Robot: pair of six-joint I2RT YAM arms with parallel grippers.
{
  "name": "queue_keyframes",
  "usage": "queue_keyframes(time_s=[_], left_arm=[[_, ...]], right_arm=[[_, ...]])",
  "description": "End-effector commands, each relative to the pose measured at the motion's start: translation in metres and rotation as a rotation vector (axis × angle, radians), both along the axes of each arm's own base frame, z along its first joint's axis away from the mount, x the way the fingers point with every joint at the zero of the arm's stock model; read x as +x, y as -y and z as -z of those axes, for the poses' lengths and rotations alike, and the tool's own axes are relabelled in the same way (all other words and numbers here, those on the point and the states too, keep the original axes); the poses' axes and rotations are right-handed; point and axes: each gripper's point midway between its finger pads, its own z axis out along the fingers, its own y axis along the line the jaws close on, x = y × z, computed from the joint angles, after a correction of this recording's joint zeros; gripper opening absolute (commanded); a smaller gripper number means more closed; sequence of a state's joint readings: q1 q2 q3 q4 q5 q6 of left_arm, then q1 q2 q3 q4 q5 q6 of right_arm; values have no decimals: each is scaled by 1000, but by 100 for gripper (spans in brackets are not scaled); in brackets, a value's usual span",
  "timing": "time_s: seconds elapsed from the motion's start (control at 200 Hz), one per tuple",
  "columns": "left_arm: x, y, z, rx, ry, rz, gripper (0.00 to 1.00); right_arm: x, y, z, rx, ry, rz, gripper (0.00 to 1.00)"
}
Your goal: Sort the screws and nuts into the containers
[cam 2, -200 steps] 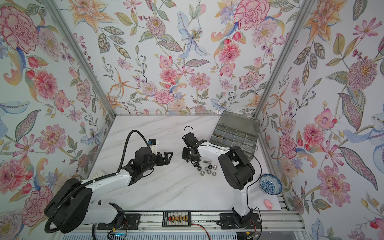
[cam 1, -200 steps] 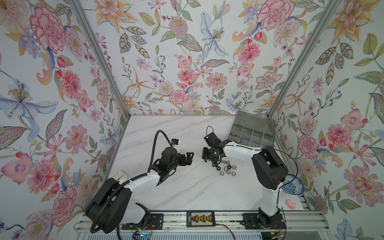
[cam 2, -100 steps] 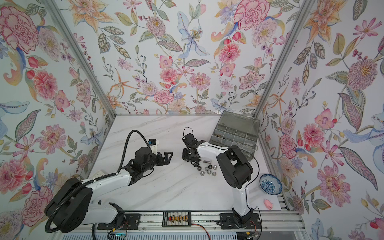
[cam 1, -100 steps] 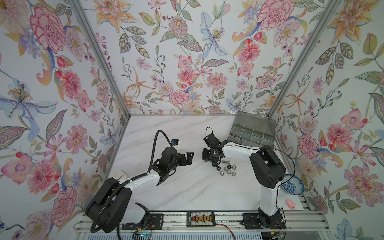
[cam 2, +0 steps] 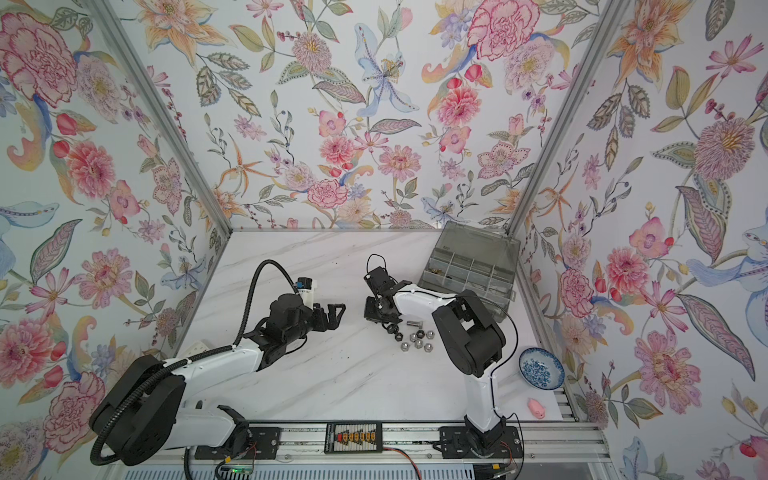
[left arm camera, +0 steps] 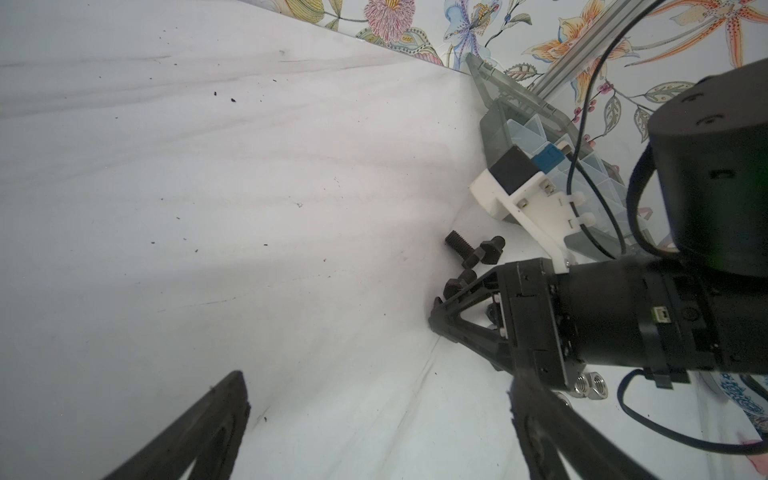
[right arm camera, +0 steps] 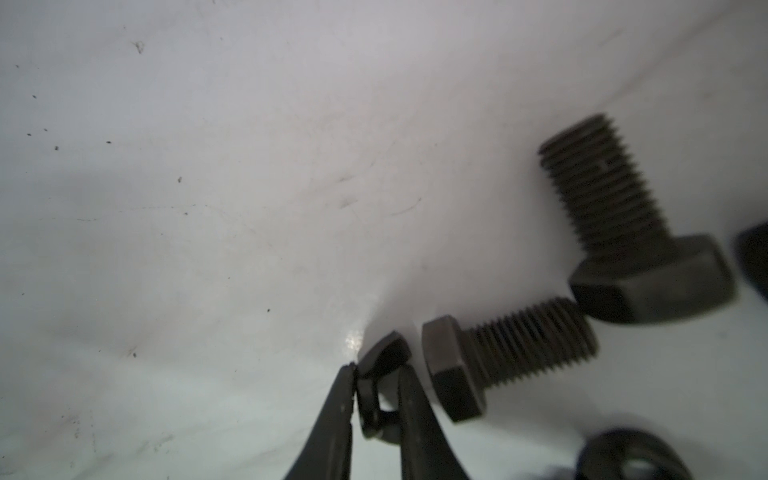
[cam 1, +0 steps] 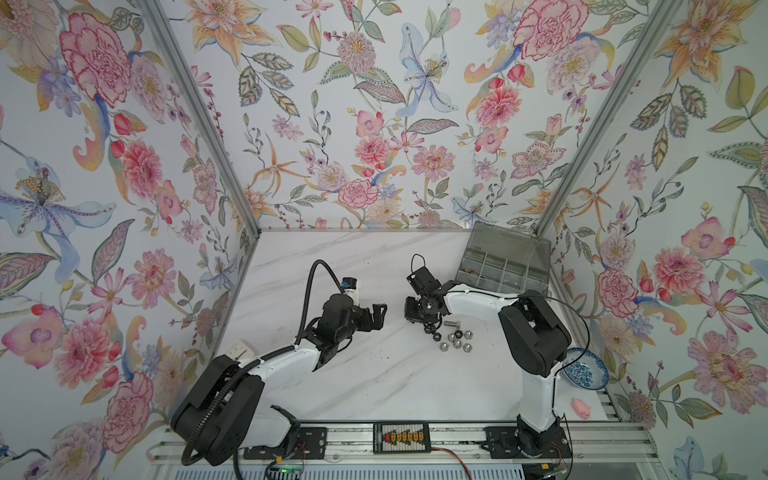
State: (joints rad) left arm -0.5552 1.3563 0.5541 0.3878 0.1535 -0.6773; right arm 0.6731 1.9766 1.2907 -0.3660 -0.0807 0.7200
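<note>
So my right claw was pinched on a black nut down on the desk; next up, I figured, lifting it cleanly over to the organiser box.

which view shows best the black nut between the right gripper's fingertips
The right wrist view: the black nut stands on edge between the right gripper fingers, close up. In both top views it is hidden under the gripper; the left wrist view does not show it.

Right of centre, the right pincer points down at the worktop beside silver nuts; the organiser box stands open at upper right.
</note>
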Motion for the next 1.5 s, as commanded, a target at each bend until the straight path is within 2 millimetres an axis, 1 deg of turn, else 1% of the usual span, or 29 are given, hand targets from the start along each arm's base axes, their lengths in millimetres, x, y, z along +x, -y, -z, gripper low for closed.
queue_keyframes(time_s=[0.0, 0.085, 0.29, 0.36, 0.435, 0.61, 0.741, 0.751, 0.761, 0.871, 0.941, 1.006, 1.136, 1.246, 1.351, 1.436, 1.491], left_arm=[[3, -1, -1, -4, 9, 2, 99], [3, -1, -1, -4, 10, 2, 99], [2, -2, -1, -6, 8, -2, 99], [2, -2, -2, -7, 10, -2, 99], [2, -3, -2, -8, 11, -2, 99], [2, -3, -4, -6, 16, -6, 99], [2, -3, -1, -6, 8, -3, 99], [2, -3, -1, -6, 7, -4, 99], [2, -3, -1, -7, 7, -3, 99], [3, -3, -3, -10, 11, -4, 99], [3, -2, -3, -8, 10, -4, 99], [3, -2, -3, -10, 8, -4, 99], [4, 0, -3, -18, 6, -1, 100], [5, 1, -5, -27, 6, -5, 100], [6, 2, -5, -33, 3, -5, 99], [6, 3, -5, -38, 0, -3, 99], [7, 4, -6, -43, 0, -3, 99]], right_arm=[[-1, 4, 9, -38, -2, -8, 12], [-1, 4, 6, -34, 5, -17, 7], [0, 4, -2, -32, 30, -40, 3], [1, -1, -8, -8, 49, -65, 2], [4, -9, -20, 37, 89, -105, 0], [6, -29, -58, 141, 162, -251, 0], [6, -29, -78, 162, 211, -301, 0], [13, -20, -79, 160, 217, -281, 0], [15, -17, -81, 158, 221, -274, 0], [27, 6, -94, 149, 259, -236, 0], [37, 27, -100, 136, 276, -187, 0], [48, 52, -105, 118, 285, -126, 0], [72, 110, -113, 61, 308, 13, 0], [88, 163, -116, 2, 310, 135, 0], [99, 208, -112, -35, 292, 235, 0], [108, 235, -109, -48, 286, 286, 0], [113, 247, -107, -59, 281, 307, 0]])
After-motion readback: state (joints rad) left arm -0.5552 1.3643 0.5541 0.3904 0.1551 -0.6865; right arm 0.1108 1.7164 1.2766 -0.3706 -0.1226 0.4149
